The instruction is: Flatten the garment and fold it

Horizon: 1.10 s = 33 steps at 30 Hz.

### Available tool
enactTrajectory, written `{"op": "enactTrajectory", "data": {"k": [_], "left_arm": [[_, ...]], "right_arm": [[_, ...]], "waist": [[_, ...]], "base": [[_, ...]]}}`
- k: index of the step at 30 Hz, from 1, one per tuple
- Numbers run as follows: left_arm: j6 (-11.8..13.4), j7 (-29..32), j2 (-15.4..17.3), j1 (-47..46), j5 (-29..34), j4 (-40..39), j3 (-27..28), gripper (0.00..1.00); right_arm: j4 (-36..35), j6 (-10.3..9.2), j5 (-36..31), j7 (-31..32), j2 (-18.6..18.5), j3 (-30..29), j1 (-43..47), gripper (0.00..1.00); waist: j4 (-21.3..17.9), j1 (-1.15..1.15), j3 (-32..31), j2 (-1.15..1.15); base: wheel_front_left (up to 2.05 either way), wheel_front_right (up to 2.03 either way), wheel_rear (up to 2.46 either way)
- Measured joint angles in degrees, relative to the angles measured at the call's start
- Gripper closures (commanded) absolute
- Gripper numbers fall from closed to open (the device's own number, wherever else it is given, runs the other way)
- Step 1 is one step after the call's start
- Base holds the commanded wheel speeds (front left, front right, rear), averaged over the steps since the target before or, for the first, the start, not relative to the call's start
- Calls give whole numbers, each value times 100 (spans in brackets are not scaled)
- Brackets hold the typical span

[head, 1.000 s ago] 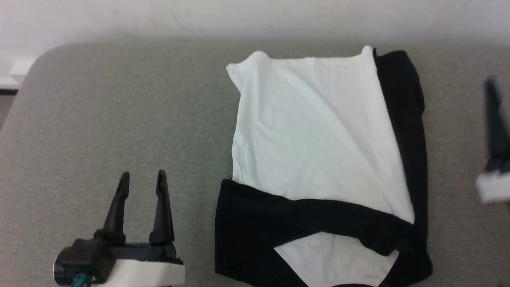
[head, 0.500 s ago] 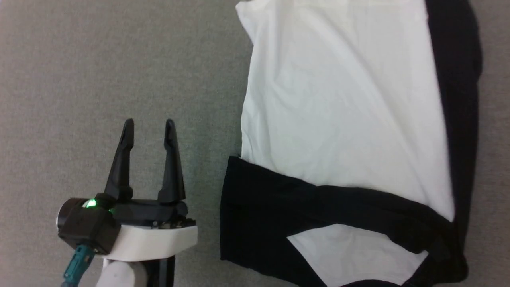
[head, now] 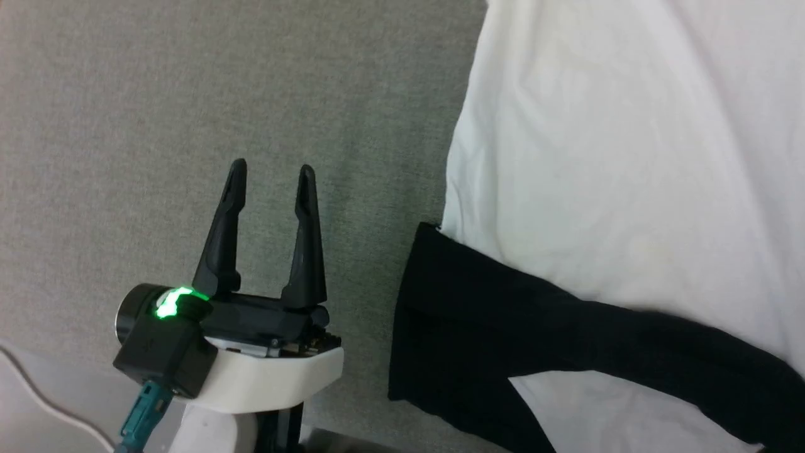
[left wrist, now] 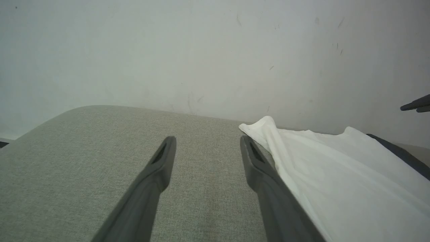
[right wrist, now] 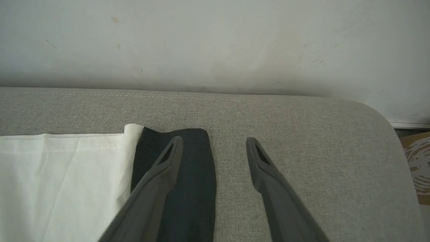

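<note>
Left gripper (head: 270, 173) open, garment (head: 604, 189) just right

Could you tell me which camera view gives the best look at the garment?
The head view: the garment is seen from above, white body with a black sleeve across it, though cropped. The left wrist view shows its white edge at a low angle; the right wrist view shows one white-and-black corner.

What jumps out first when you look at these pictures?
First comes the big white T-shirt with a black sleeve lying across it, spread over the right side of the grey padded surface. Next is the left gripper at the lower left beside the shirt, its jaws wide open and empty. A bright green light glows near its wrist.
</note>
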Motion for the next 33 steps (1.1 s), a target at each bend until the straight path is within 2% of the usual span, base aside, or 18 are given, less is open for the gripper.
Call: {"op": "enactTrajectory", "data": {"k": [11, 20, 21, 22, 23, 33], "left_arm": [[-151, 1, -180, -134, 112, -40, -44, 0], [-275, 1, -258, -149, 114, 15, -31, 0], [-293, 1, -266, -149, 115, 24, -26, 0], [-296, 1, -268, -149, 115, 30, -20, 0], [-301, 1, -270, -149, 124, 33, -13, 0], [-345, 1, -310, -144, 227, 109, 144, 0]], "right_arm": [[-163, 0, -364, 296, 10, -517, 79, 0], [-377, 0, -399, 343, 19, -691, 218, 0], [-399, 0, -399, 338, 9, -686, 230, 25], [-433, 0, -399, 286, -7, -668, 254, 71], [-457, 0, -399, 215, -11, -669, 270, 100], [-400, 0, -163, -472, 9, -327, 282, 100]], "waist": [[402, 0, 698, 0], [589, -1, 915, 0], [603, -1, 921, 0], [613, -1, 928, 0], [619, -1, 934, 0], [491, -1, 741, 0]], "base": [[0, 0, 0], [0, 0, 0], [0, 0, 0], [0, 0, 0], [0, 0, 0], [0, 0, 0]]}}
